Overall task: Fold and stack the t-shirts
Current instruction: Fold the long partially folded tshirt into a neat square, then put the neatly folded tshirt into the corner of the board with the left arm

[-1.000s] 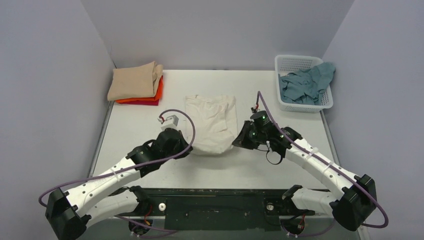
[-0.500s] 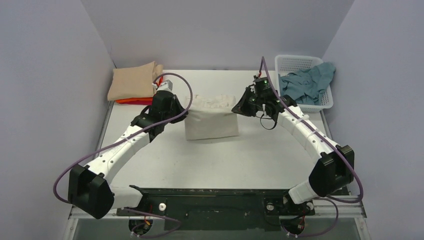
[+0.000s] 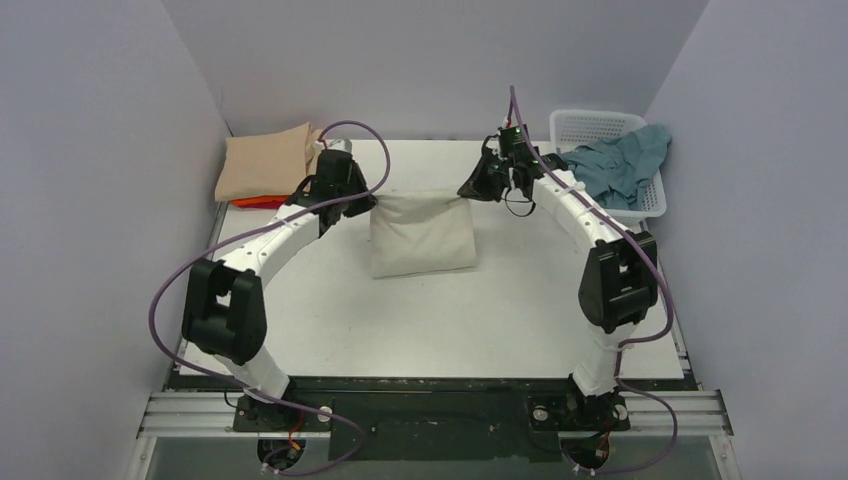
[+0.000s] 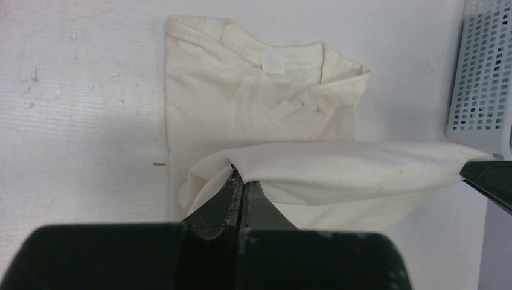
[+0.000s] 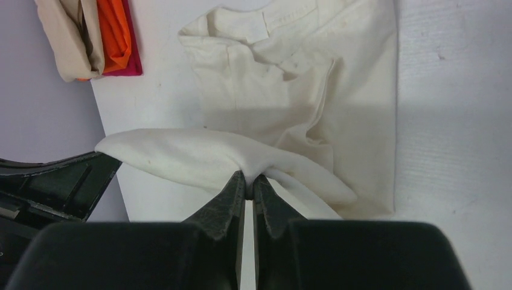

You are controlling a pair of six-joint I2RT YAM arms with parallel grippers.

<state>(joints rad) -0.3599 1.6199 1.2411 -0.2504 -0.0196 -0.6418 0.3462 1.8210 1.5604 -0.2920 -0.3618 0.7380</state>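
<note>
The white surface carried everything. The cream shirt lay between the two tools, part flat and part lifted. One edge of it was raised off the surface and stretched in a line from one tool to the other. The rest hung down from that edge and lay flat, with its long axis at right angles to the line between the tools. In both wrist views the flat layer lay below and ahead of the fingertips. Its collar, with a small label, pointed away from them.

The basket stood just beyond the right tool, on the side away from the left one. The teal shirt lay crumpled in it and spilled over its rim. On the outer side of the left tool sat a folded stack. The tan shirt was on top, the orange shirt under it, and the red shirt at the bottom. The stack lay apart from the cream shirt.

The left tool had its jaws pressed together on a pinch of the cream shirt at one end of the raised edge. The right tool was likewise clamped tight on the other end, with cloth bunched at its tips. Each tool showed as a dark shape at the side of the other's wrist view.
</note>
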